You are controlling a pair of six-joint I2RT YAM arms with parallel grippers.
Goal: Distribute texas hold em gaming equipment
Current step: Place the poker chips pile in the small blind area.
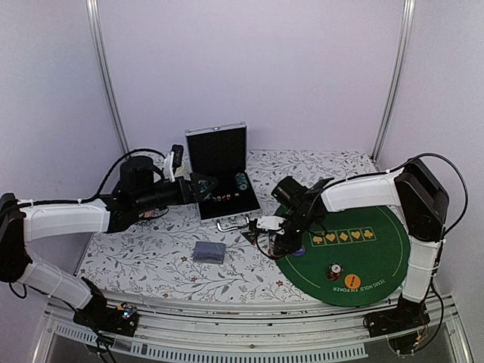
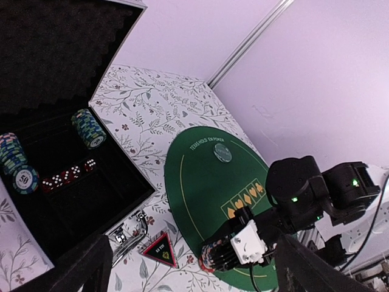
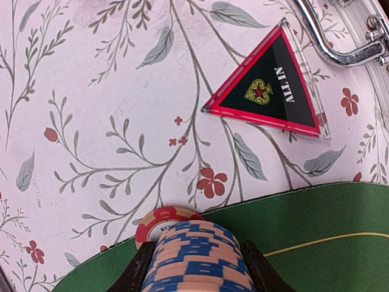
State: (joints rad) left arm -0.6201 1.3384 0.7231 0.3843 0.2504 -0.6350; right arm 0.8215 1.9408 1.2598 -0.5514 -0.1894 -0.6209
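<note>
Right fingers (image 3: 138, 272) clamped on a blue chip stack (image 3: 194, 243) over the green mat (image 3: 316, 231) edge. Left fingers (image 2: 79, 267) wide apart by the open case (image 2: 91, 201). Next, likely: lower the stack flat, then release.

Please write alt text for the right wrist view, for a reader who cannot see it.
The right gripper holds a stack of blue-and-cream chips in its jaws over the edge of the green mat. Beyond it, a black triangular ALL IN marker lies on the floral tablecloth.
</note>
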